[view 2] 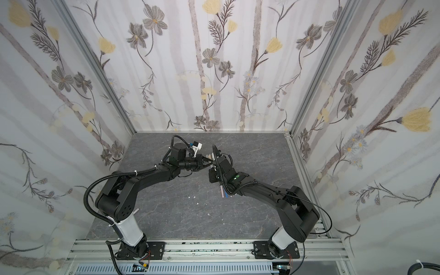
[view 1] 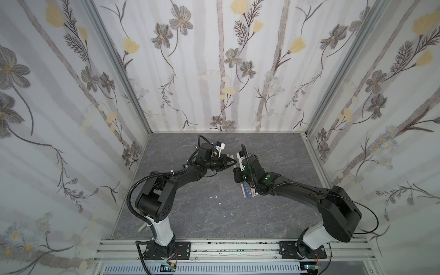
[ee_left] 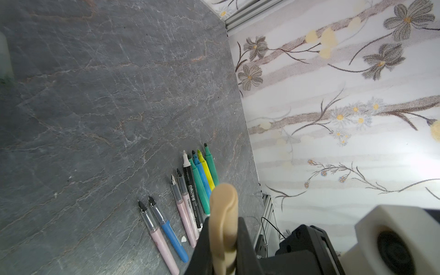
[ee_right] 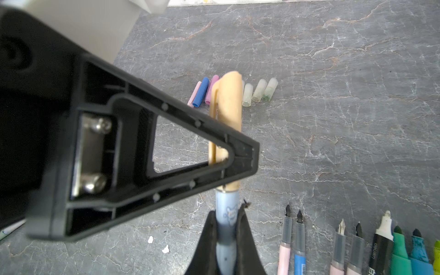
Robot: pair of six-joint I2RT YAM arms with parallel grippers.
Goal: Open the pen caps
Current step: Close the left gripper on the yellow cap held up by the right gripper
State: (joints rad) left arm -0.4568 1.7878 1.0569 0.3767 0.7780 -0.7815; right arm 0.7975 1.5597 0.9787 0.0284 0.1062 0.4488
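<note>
While flowered walls (view 1: 226,71) enclose the grey tabletop (view 1: 202,214), left gripper (ee_left: 225,222) pinches tan cap (ee_right: 229,100) — right gripper (ee_right: 227,223), seemingly, pen (ee_right: 226,202).

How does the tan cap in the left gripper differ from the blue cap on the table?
The tan cap is clamped in the jaws of the left gripper above the table; the blue cap lies on it among loose caps. The tan cap sits on a pen's end; the blue cap is off, its open end empty. The tan cap has a side clip; the blue cap looks a plain tube. Both are short plastic caps.
</note>
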